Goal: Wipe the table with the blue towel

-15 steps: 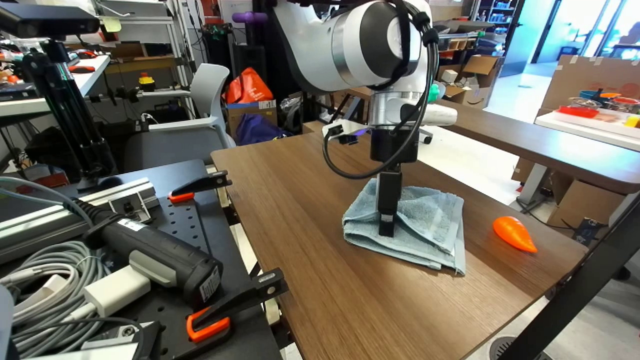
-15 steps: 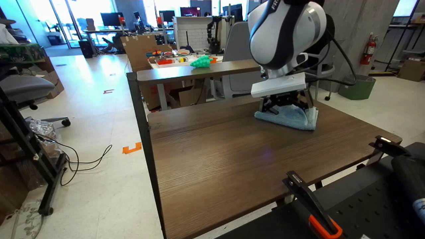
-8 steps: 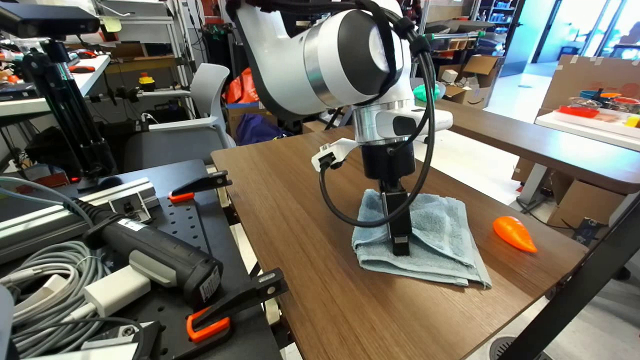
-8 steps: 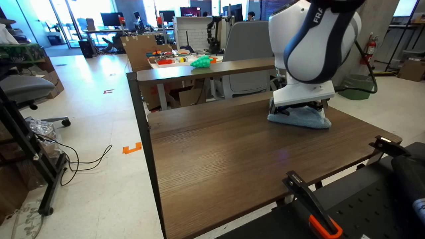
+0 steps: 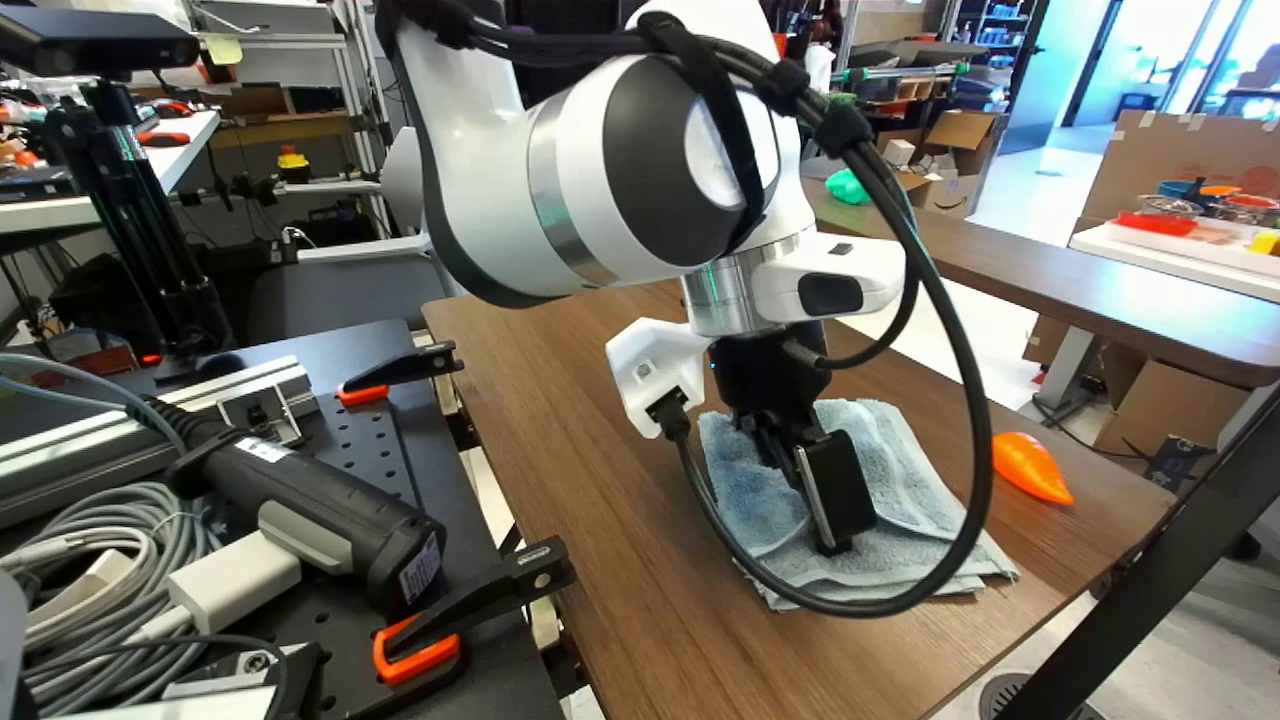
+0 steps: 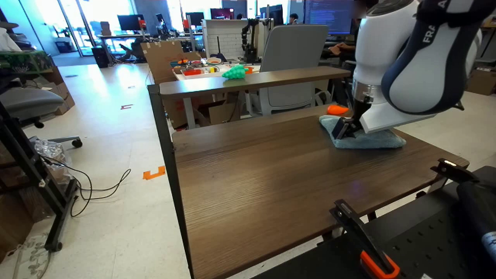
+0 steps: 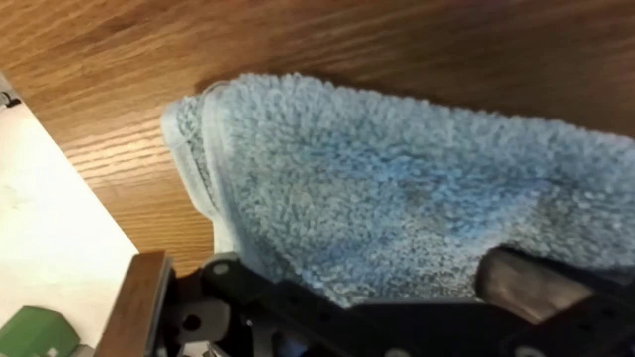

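The blue towel (image 5: 905, 490) lies folded on the dark brown table (image 5: 600, 400), and it also shows in an exterior view (image 6: 374, 140). My gripper (image 5: 815, 515) is tilted and presses down on top of the towel. In the wrist view the fingers stand wide apart, with towel (image 7: 347, 173) showing between and in front of them. The left finger (image 7: 134, 302) is near the towel's edge and the right fingertip rests on the cloth. The fingertip contact is partly hidden by the gripper's linkage and the cable.
An orange object (image 5: 1030, 468) lies on the table close beside the towel, also visible in an exterior view (image 6: 336, 110). A black side table (image 5: 350, 450) with clamps (image 5: 480, 600), cables and a scanner adjoins one long edge. A black post (image 6: 170, 174) stands at the table's end.
My gripper has slid with the towel across the table, rightward in one exterior view and mainly toward the camera in the other. The arm has leaned over and the gripper has turned. The orange object has come into sight behind the towel in one exterior view.
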`<state>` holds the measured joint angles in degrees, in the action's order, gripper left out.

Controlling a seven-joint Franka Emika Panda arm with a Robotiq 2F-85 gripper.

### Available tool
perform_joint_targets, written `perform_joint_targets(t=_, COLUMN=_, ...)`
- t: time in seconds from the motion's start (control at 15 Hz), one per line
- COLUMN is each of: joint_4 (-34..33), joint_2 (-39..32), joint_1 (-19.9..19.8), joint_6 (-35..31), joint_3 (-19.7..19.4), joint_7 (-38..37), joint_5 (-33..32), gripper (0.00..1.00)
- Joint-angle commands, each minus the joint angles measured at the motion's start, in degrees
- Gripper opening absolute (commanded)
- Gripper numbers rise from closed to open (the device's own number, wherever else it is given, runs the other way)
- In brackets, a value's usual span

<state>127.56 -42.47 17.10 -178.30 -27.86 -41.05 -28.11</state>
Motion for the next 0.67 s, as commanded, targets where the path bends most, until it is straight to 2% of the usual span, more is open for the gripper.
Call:
perform_joint_targets(t=0.0, joint_4=5.2, joint_2=0.1, joint_1=-2.7, joint_6=-5.6, joint_3=2.1, joint_7=7.2, joint_5=-4.5, gripper=1.00)
perform_joint_targets(t=0.27, joint_4=8.6, joint_2=2.5, joint_1=-4.8, joint_6=-7.5, joint_3=3.6, joint_7=13.7, joint_5=-9.5, gripper=1.00)
perform_joint_targets(t=0.4, joint_4=8.7, joint_2=3.8, joint_1=-6.3, joint_6=-2.6, joint_3=6.7, joint_7=15.8, joint_5=-10.2, gripper=1.00)
perform_joint_targets(t=0.47, joint_4=8.4, joint_2=4.5, joint_1=-6.2, joint_6=1.9, joint_3=8.4, joint_7=15.2, joint_5=-8.7, gripper=1.00)
perform_joint_targets(t=0.53, joint_4=6.8, joint_2=4.6, joint_1=-4.5, joint_6=-3.6, joint_3=3.8, joint_7=14.4, joint_5=-8.7, gripper=1.00)
perform_joint_targets(t=0.6, joint_4=6.9, joint_2=5.5, joint_1=-5.0, joint_6=-1.2, joint_3=5.1, joint_7=14.6, joint_5=-8.7, gripper=1.00)
